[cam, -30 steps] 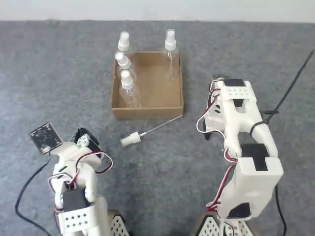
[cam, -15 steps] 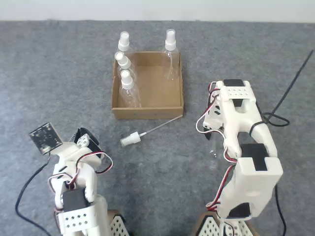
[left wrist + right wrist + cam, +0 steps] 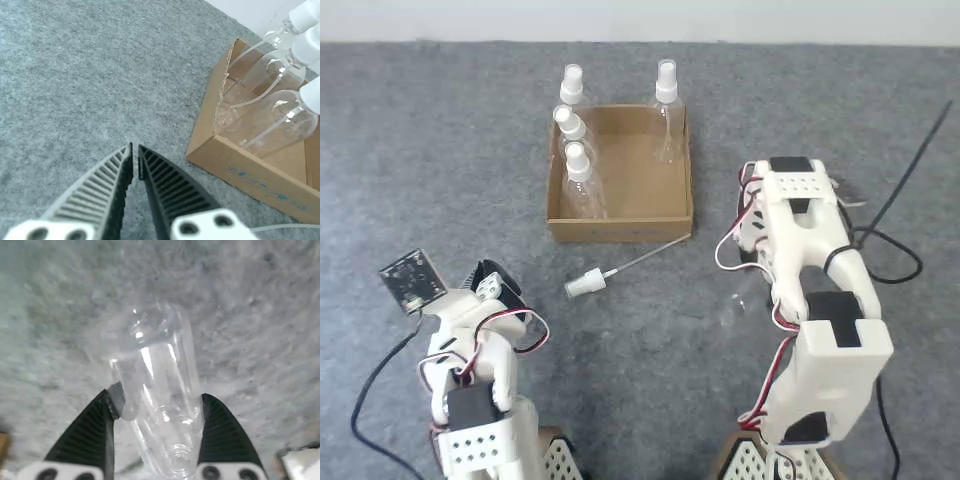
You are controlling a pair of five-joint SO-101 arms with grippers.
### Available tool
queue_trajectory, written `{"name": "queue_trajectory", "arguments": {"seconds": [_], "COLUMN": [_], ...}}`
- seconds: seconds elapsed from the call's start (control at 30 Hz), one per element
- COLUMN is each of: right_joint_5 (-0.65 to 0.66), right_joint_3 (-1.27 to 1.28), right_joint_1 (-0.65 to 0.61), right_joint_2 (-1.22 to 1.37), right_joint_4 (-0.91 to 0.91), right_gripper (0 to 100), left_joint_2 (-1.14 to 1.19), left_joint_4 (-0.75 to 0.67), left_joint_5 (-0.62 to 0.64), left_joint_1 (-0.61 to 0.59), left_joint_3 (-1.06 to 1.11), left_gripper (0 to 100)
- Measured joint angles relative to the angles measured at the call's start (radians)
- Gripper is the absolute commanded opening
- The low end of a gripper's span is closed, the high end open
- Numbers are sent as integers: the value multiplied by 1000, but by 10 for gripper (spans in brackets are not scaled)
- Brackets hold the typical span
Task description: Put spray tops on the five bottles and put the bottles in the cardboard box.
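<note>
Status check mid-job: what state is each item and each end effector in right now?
Left end effector: shut, empty.
Right end effector: shut on the uncapped bottle.
Loose spray top: lying on the carpet, unfitted.
Four capped bottles: standing in the cardboard box.

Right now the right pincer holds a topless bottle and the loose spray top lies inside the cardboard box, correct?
No. The right pincer does hold the topless bottle, but the loose spray top lies outside the cardboard box, on the mat by its front wall, as the high view shows.
</note>
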Motion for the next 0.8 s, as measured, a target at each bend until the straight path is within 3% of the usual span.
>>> {"name": "queue_trajectory", "arguments": {"seconds": [0.33, 0.63, 0.8], "right_joint_5": [-190, -198, -198], "right_joint_3": [-95, -98, -98], "right_joint_1": [0, 0, -25], "right_joint_2": [0, 0, 0], "right_joint_4": [0, -38, -38], "right_gripper": [70, 389, 417], "left_joint_2": [0, 0, 0], "left_joint_4": [0, 0, 0], "left_joint_5": [0, 0, 0], "left_joint_1": [0, 0, 0], "left_joint_3": [0, 0, 0], "left_gripper": [13, 13, 13]}}
